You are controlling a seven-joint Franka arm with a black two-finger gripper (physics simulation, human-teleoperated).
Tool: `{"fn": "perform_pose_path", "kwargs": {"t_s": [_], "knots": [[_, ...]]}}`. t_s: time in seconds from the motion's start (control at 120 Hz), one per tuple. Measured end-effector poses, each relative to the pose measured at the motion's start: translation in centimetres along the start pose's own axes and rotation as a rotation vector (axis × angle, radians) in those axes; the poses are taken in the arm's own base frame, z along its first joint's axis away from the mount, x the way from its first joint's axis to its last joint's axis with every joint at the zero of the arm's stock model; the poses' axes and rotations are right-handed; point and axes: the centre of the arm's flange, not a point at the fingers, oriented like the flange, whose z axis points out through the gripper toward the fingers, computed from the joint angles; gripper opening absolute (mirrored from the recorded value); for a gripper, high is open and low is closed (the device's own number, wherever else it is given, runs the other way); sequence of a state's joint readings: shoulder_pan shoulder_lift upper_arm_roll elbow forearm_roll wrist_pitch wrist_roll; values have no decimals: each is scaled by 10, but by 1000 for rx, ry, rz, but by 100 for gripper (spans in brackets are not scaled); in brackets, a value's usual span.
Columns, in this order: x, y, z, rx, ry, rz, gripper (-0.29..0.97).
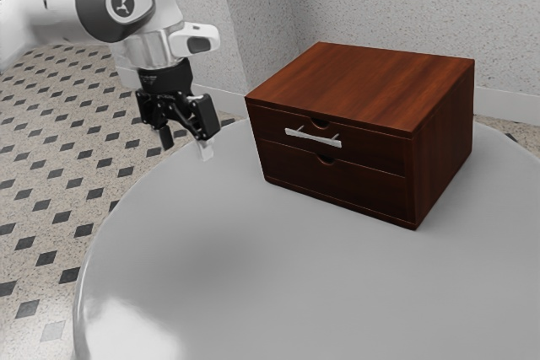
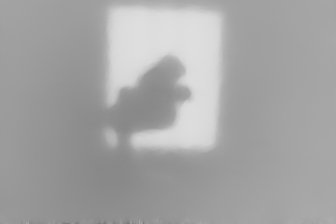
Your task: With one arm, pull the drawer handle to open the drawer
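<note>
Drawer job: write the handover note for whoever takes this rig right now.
Pincer: open, empty, above the table, at the exterior view's left of the cabinet and apart from it.
Top drawer: looks shut, front flush with the cabinet; its silver handle is untouched.
Done: nothing yet.
Left: bring the pincer to the handle, close on it, pull the drawer out.

The white arm (image 1: 51, 6) reaches in from the exterior view's upper left, wrist bent downward. Its black gripper (image 1: 186, 144) points down, fingers spread apart
</note>
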State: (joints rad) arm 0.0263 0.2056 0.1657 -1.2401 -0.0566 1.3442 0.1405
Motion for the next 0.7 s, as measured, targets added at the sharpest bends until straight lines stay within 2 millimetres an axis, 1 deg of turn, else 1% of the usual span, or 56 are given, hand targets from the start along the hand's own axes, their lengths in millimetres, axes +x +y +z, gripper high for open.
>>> {"fn": "perform_pose_path", "kwargs": {"t_s": [0.208, 0.233, 0.258, 0.3, 0.333, 0.367, 0.408, 0.467, 0.558, 0.625, 0.7], "knots": [[-1, -6, 0, -4, -5, -32, 68], [-3, -6, -3, -3, 1, -35, 68], [-9, -6, -15, -2, 21, -36, 68], [-37, 0, -61, 0, 117, -18, 68], [-54, 6, -89, 0, 186, 16, 68], [-63, 15, -104, -12, 234, 72, 68], [-65, 29, -113, -50, 276, 161, 68], [-63, 47, -118, -86, 318, 305, 68], [-58, 72, -115, -129, 343, 508, 68], [-48, 82, -106, -136, 339, 624, 68], [-38, 89, -98, -82, 333, 734, 68]]}}
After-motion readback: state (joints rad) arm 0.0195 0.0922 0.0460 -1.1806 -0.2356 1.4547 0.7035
